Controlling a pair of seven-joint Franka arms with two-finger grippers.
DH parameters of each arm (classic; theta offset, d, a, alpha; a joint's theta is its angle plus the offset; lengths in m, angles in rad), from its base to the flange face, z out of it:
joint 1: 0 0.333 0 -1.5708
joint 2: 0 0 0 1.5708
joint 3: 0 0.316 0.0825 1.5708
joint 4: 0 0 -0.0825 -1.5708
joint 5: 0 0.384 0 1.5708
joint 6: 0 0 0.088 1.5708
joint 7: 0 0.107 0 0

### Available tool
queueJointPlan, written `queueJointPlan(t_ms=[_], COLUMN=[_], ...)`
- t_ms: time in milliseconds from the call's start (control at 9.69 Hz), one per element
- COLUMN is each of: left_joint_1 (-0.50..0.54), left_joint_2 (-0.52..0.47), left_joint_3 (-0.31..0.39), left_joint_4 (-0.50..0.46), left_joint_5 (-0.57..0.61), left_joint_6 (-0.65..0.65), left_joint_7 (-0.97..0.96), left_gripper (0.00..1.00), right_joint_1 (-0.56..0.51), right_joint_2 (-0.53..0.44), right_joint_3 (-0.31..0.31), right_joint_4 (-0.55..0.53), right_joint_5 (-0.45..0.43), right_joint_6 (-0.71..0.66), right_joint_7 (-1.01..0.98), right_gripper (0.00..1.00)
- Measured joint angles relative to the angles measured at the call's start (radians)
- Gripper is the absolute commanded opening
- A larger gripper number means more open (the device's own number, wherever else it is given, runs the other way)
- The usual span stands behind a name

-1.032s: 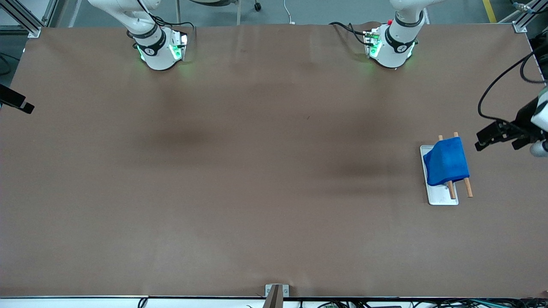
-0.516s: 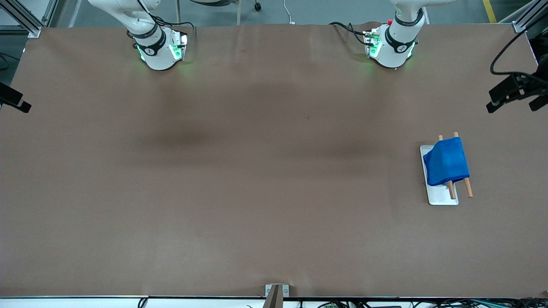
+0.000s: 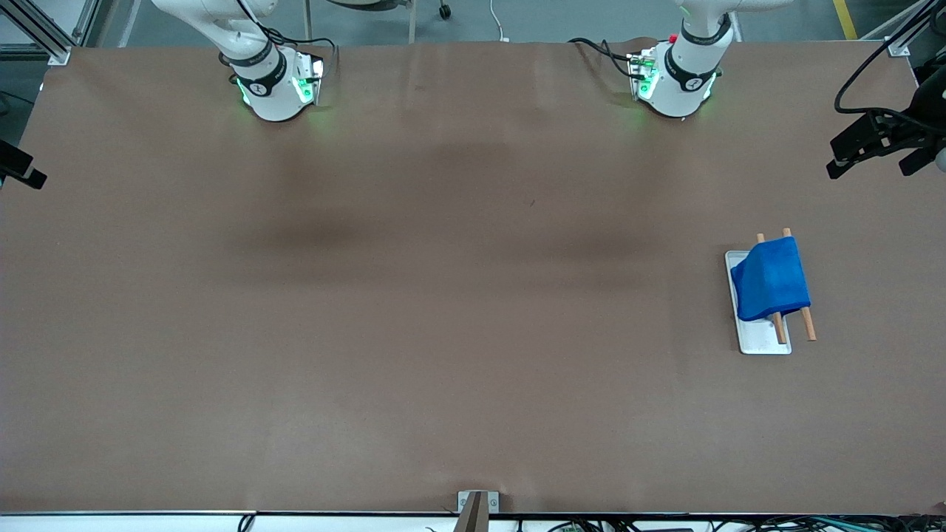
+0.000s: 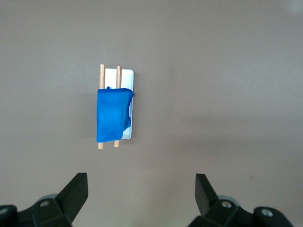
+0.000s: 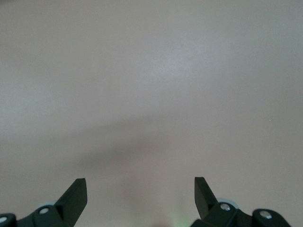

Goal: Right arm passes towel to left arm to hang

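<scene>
The bright blue towel (image 3: pixel 770 284) hangs draped over two wooden rods (image 3: pixel 808 325) of a small rack with a white base (image 3: pixel 761 340), at the left arm's end of the table. It also shows in the left wrist view (image 4: pixel 111 116), with the rods (image 4: pixel 101 75) and white base (image 4: pixel 127 75). My left gripper (image 3: pixel 868 166) is open and empty, up over the table's edge at that end, apart from the rack; its fingers (image 4: pixel 75 189) frame bare table. My right gripper (image 3: pixel 21 168) is open and empty at the right arm's end, with its fingers (image 5: pixel 75 191) over bare table.
The two arm bases (image 3: pixel 273 81) (image 3: pixel 676 74) stand along the table's edge away from the front camera. A black cable (image 3: pixel 861 70) loops by the left gripper. A small metal bracket (image 3: pixel 477 502) sits at the table's edge nearest the camera.
My left gripper has moved away from beside the rack, up and toward the arm bases' side. My right gripper has drifted slightly toward its table edge. The towel has not moved.
</scene>
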Motion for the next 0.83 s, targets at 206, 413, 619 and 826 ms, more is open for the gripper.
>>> queueJointPlan(t_ms=[206,413,619,826], left_joint_1=[0.0,-0.001,-0.001,-0.001], left_joint_2=[0.006,0.02,0.028,0.03], left_joint_3=[0.002,0.001,-0.001,-0.001], left_joint_4=[-0.003,-0.002,-0.002,-0.002], left_joint_5=[0.0,0.0,-0.019,-0.027], left_joint_6=[0.004,0.015,0.026,0.027], left_joint_7=[0.0,0.0,0.0,0.0], left_gripper=[1.0,1.0,1.0,1.0], right_joint_1=[0.0,0.0,0.0,0.0], right_joint_2=[0.0,0.0,0.0,0.0], right_joint_3=[0.001,0.001,0.0,0.0], right_joint_4=[0.0,0.0,0.0,0.0], right_joint_5=[0.0,0.0,0.0,0.0], right_joint_6=[-0.001,-0.001,-0.002,-0.002], right_joint_7=[0.0,0.0,0.0,0.0], right_gripper=[1.0,1.0,1.0,1.0])
